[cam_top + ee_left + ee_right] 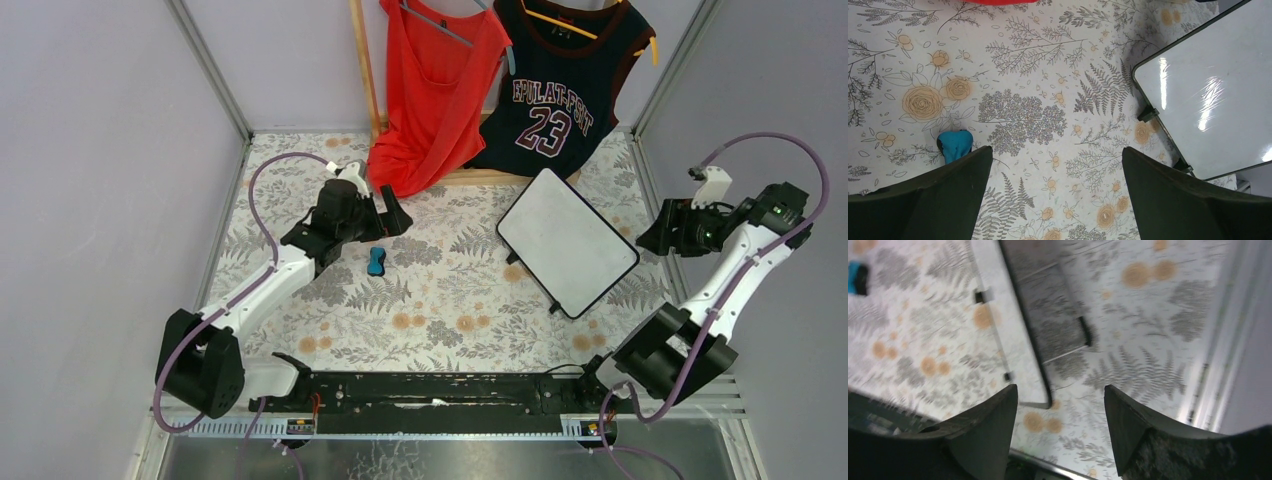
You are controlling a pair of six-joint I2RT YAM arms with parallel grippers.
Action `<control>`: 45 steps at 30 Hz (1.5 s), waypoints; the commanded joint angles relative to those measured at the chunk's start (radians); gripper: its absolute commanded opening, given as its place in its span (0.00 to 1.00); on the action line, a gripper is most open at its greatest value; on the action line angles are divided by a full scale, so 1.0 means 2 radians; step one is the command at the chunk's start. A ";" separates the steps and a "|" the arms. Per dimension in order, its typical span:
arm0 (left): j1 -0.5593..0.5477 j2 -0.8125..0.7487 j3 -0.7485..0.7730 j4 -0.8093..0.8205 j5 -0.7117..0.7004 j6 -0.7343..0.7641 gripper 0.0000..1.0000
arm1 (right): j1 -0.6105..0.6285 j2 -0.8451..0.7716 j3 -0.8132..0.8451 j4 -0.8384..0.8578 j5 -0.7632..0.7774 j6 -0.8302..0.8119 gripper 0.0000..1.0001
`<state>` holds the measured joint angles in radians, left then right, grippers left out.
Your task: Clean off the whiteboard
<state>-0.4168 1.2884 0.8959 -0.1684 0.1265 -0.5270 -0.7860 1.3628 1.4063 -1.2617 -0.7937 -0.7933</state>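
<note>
Your left tool [1055,152] has its two fingers wide apart, and nothing is between them. In the left wrist view, the little blue eraser [954,144] lies on the worktop [430,310] and peeks out from behind the edge of one finger. I cannot tell if the finger touches it. From the top, the eraser lies just in front of this tool, on the leaf and flower cloth.

Your right tool [1059,390] also has its fingers apart, and it holds nothing. It hangs over the right edge of the worktop, near the wall. Its own view is blurry.

The whiteboard [567,242] stands propped up at a tilt on the right half of the worktop, between the two tools and closer to the right one. It is turned at a slant, with one corner toward the back. Its face looks white and shiny, with bright streaks of light on it, and I see no marks. Small black feet stick out along its near-left edge.

At the back, a red top [435,90] and a dark jersey [555,90] with the number 23 hang side by side. The board's far corner sits just below the jersey.
</note>
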 commanded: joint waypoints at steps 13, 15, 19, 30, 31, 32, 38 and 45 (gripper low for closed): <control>0.002 -0.031 -0.010 0.037 -0.043 -0.012 1.00 | 0.002 -0.114 -0.168 0.306 0.171 0.211 0.74; 0.003 -0.035 -0.010 0.035 -0.048 -0.011 1.00 | 0.002 -0.124 -0.194 0.332 0.195 0.223 0.74; 0.003 -0.043 -0.014 0.034 -0.054 -0.012 1.00 | 0.002 -0.136 -0.237 0.373 0.221 0.238 0.77; 0.003 -0.069 -0.028 0.033 -0.123 -0.023 1.00 | 0.002 -0.129 -0.317 0.443 0.230 0.235 0.99; 0.002 -0.073 -0.030 0.033 -0.128 -0.023 1.00 | 0.002 -0.130 -0.324 0.450 0.232 0.237 0.99; 0.003 -0.077 -0.032 0.033 -0.132 -0.023 1.00 | 0.002 -0.131 -0.329 0.455 0.233 0.238 0.99; 0.003 -0.082 -0.037 0.030 -0.138 -0.023 1.00 | 0.002 -0.139 -0.344 0.483 0.241 0.260 0.99; 0.003 -0.080 -0.038 0.030 -0.137 -0.025 1.00 | 0.002 -0.148 -0.357 0.501 0.239 0.270 1.00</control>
<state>-0.4168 1.1332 0.8272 -0.1516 -0.1211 -0.5686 -0.7860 1.0962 0.7094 -0.3260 -0.3222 -0.2802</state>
